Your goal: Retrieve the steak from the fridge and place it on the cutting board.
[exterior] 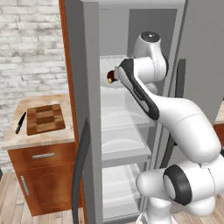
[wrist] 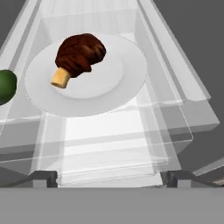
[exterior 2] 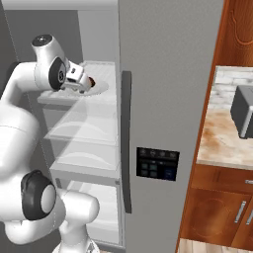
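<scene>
So the steak (wrist: pixel 80 54) is sitting on a white plate (wrist: pixel 127 78) on an upper shelf of the open fridge (exterior 2: pixel 163 99), around 11 o'clock in the hand view, with a green ball (wrist: pixel 6 86) at 9. The gripper (wrist: pixel 109 178) has its 2 fingers spread wide, holding nothing, well short of the meat. The cutting board (exterior: pixel 45 118) is on the counter (exterior: pixel 41 139) beside a black knife (exterior: pixel 20 123).

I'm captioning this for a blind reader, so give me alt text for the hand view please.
A dark reddish-brown steak with a tan stub lies on a white plate on a clear fridge shelf, seen from above and untouched. A green ball sits beside the plate at the left edge, and the open gripper has its tips at the bottom.
</scene>
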You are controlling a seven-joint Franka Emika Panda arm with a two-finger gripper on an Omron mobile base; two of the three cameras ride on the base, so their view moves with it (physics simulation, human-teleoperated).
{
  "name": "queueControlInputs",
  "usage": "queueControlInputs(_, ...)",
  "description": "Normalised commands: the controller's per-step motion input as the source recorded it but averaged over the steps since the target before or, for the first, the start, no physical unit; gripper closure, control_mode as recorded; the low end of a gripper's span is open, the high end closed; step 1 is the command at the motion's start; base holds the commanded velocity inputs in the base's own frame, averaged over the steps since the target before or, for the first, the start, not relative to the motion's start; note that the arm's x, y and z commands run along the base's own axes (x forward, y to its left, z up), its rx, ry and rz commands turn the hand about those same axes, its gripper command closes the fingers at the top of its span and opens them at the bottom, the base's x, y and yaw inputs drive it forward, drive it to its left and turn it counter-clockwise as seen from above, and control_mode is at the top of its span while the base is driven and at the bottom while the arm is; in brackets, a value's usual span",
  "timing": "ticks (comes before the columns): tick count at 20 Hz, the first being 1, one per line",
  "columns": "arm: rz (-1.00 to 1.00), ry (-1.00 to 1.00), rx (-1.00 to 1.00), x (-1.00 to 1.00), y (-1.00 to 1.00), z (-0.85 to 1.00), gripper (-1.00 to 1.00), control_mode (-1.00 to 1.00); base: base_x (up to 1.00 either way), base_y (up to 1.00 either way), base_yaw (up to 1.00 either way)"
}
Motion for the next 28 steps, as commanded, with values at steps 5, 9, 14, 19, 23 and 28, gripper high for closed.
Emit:
queueControlInputs(5, 0.00, -0.04, -0.03, 0.30, 0.23, 0.00, -1.00, -1.00, 0.00, 0.00, 0.00)
queueControlInputs(9, 0.00, 0.00, 0.00, 0.42, 0.23, 0.00, -1.00, -1.00, 0.00, 0.00, 0.00)
queueControlInputs(14, 0.00, 0.00, 0.00, 0.42, 0.05, 0.07, -1.00, -1.00, 0.00, 0.00, 0.00)
queueControlInputs(19, 0.00, 0.01, 0.00, 0.35, 0.06, 0.01, -1.00, -1.00, 0.00, 0.00, 0.00)
queueControlInputs(23, 0.00, 0.07, 0.00, 0.36, 0.00, 0.00, -1.00, -1.00, 0.00, 0.00, 0.00)
queueControlInputs(28, 0.00, 0.05, 0.00, 0.42, 0.00, 0.00, -1.00, -1.00, 0.00, 0.00, 0.00)
